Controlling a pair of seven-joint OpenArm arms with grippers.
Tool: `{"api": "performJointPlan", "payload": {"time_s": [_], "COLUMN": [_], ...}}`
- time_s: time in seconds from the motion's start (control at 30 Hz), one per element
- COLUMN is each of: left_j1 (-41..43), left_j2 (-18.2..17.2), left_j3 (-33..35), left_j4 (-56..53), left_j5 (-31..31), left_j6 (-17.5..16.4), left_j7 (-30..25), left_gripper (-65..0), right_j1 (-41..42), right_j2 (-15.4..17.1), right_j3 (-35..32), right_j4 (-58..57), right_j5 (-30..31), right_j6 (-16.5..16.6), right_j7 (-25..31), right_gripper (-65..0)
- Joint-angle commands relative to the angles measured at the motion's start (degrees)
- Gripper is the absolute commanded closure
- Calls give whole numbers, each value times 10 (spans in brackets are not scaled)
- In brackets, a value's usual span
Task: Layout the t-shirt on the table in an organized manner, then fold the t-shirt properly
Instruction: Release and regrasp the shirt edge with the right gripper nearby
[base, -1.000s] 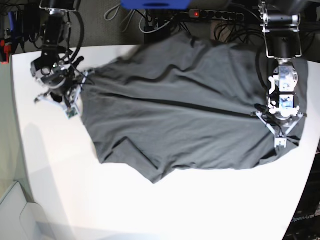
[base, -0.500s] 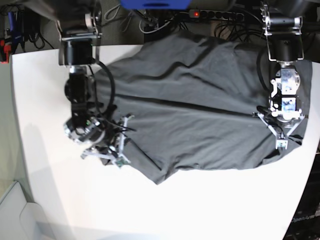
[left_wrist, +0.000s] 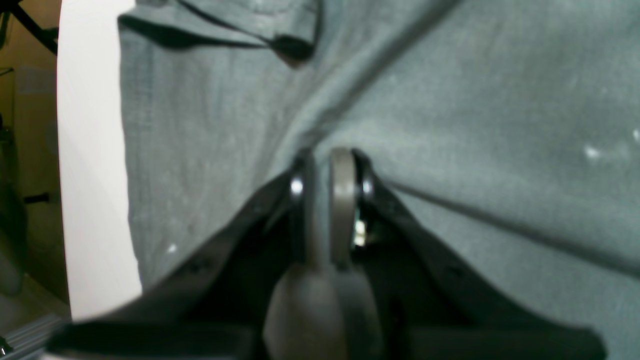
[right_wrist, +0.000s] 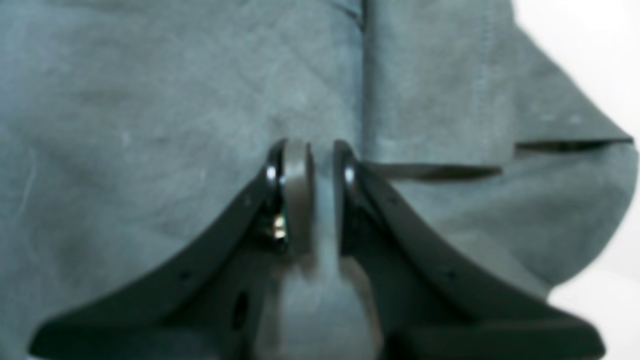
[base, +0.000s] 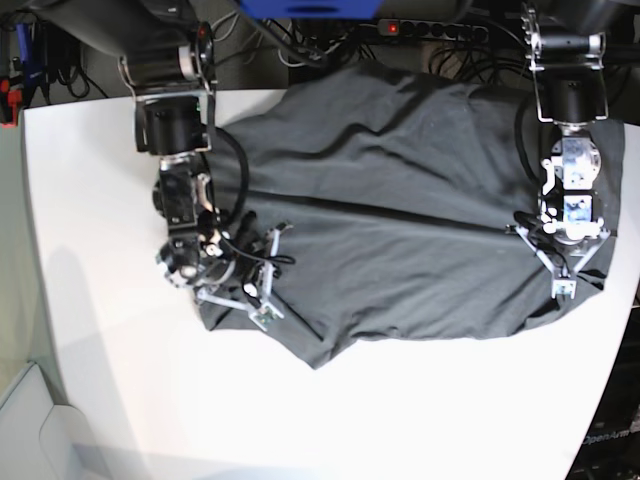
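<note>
The dark grey t-shirt (base: 400, 200) lies spread and creased across the far half of the white table (base: 100, 350). My left gripper (base: 561, 280) sits at the shirt's right end, shut on a pinch of the t-shirt. In the left wrist view the cloth (left_wrist: 450, 125) creases outward from that gripper (left_wrist: 322, 170). My right gripper (base: 262, 305) rests on the shirt's left near part, over a folded-in edge. In the right wrist view, cloth (right_wrist: 150, 100) fills the narrow gap between the fingers of the right gripper (right_wrist: 315, 160), which is shut on it.
A power strip (base: 430, 30) and loose cables lie behind the table's far edge, next to a blue object (base: 310, 8). The table's right edge runs close beside the left gripper. A strip of bare table (left_wrist: 90, 150) shows past the shirt's hem.
The right arm swung from the shirt's far-left corner toward the near side and inward, dragging the shirt's left edge over with it. The left arm stayed put.
</note>
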Motion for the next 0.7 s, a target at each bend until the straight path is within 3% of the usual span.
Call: {"api": "performJointPlan", "payload": {"time_s": [0.0, 0.33, 0.57, 0.67], "left_j1": [-10, -10, -9, -9], "left_j2": [-7, -11, -12, -12], "left_j3": [-1, -1, -1, -1], "left_j4": [7, 6, 6, 6], "left_j5": [1, 5, 5, 5], "left_j6": [2, 2, 2, 2], "left_j7": [-2, -4, -4, -4], "left_gripper": [-64, -64, -64, -64], "right_j1": [22, 116, 155, 155], "right_j2": [0, 13, 46, 51], "right_j3": [-1, 0, 0, 2], "right_j4": [-4, -153, -202, -202], "right_j5": [6, 3, 2, 4], "right_j6": [-1, -4, -213, -270], "right_j7": [15, 133, 293, 343], "right_gripper": [-69, -69, -69, -69]}}
